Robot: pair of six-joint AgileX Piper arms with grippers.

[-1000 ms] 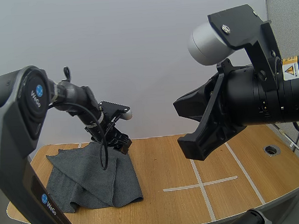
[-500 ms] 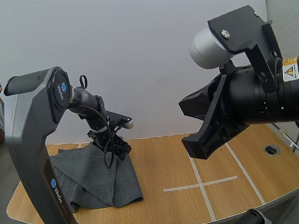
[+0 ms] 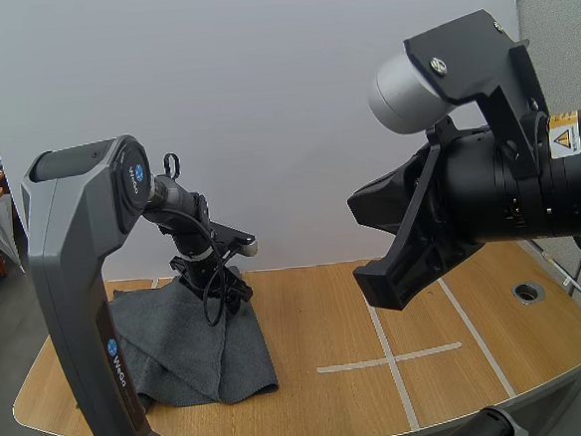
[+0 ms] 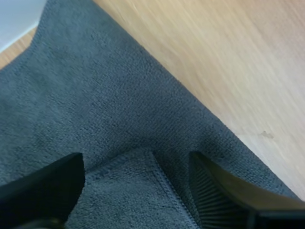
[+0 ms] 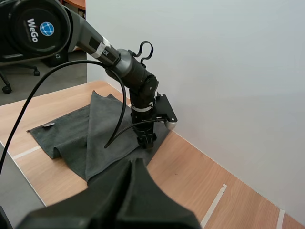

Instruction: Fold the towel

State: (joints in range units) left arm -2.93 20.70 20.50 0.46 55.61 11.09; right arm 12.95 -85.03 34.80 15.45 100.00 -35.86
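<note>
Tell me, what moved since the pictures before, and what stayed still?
The left arm swung upright, away from the camera, and the left hand, open, sank a little at the towel's far corner. Nothing was grabbed. The towel and the shut right hand barely changed.

The dark grey towel (image 3: 195, 349) lies partly folded over itself at the wooden table's (image 3: 333, 405) left end.

Grey arm (image 3: 71, 293), WeGo badge (image 3: 139, 173), black jaws

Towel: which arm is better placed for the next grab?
Left. Left gripper is at the towel's back edge, fingers open astride a folded corner; right gripper is shut, high off the table.
</note>
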